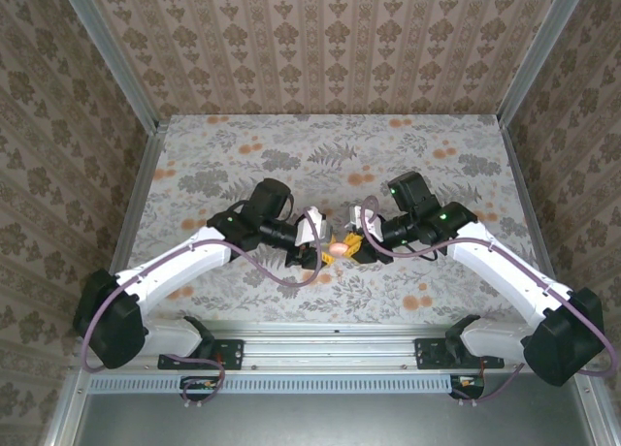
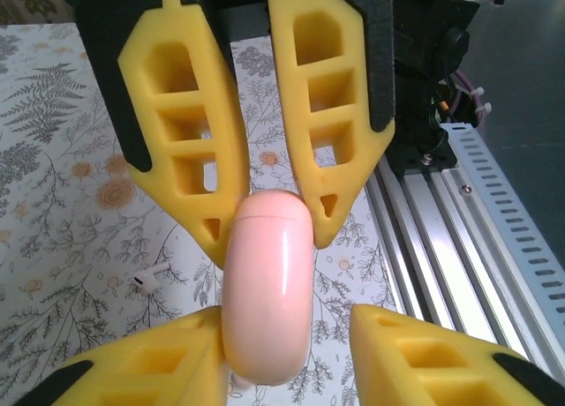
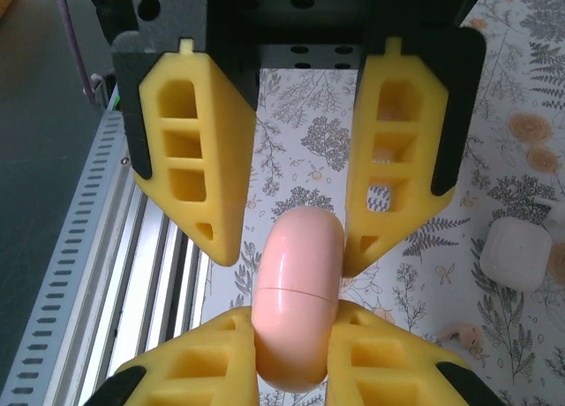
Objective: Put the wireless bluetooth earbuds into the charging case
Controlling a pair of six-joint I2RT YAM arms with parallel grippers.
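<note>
A glossy pink round disc [image 1: 337,245], seen edge-on like a capsule, hangs above the table between both grippers. My right gripper [image 3: 294,311] is shut on the pink disc [image 3: 298,309], with both yellow fingers pressed to its sides. My left gripper [image 2: 284,313] is open around the other end of the disc [image 2: 267,291]: one finger [image 2: 168,362] touches it, and the other finger [image 2: 424,353] stands off with a gap. The white charging case [image 3: 515,254] lies closed on the tablecloth beside them. One white earbud [image 2: 150,279] with a short stem lies on the cloth under the left gripper.
A small pale pink piece [image 3: 463,335] lies on the cloth near the white case. The aluminium rail [image 2: 441,247] along the table's near edge runs well in front of both grippers. Papered walls [image 1: 320,48] enclose the flowered table [image 1: 320,145] on three sides.
</note>
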